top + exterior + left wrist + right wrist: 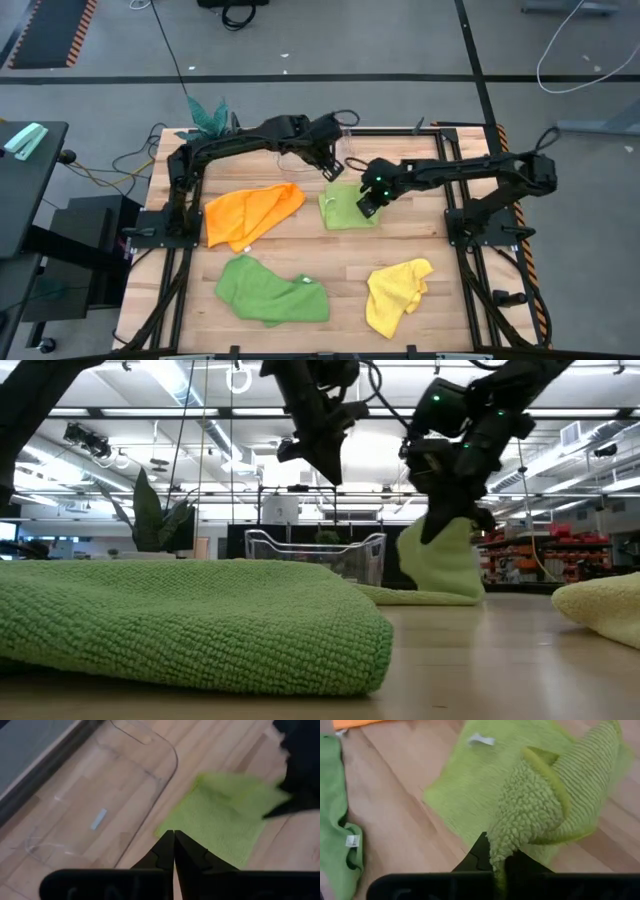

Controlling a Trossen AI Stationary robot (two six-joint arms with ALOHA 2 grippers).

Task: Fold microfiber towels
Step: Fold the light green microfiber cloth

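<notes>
Grey floor [330, 50] surrounds the wooden table [340, 260]; bright ceiling lights [190, 385].

Overhead, table-level, two close wrist views

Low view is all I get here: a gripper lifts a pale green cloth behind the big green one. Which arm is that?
Observer: The right gripper, shut on the lime towel.
Operator: Is the other gripper holding anything?
Observer: No. The left gripper is shut with nothing in it, above the clear bin.
Operator: How many cloths are on the table?
Observer: Four: also an orange towel, a dark green towel and a yellow towel.
</notes>
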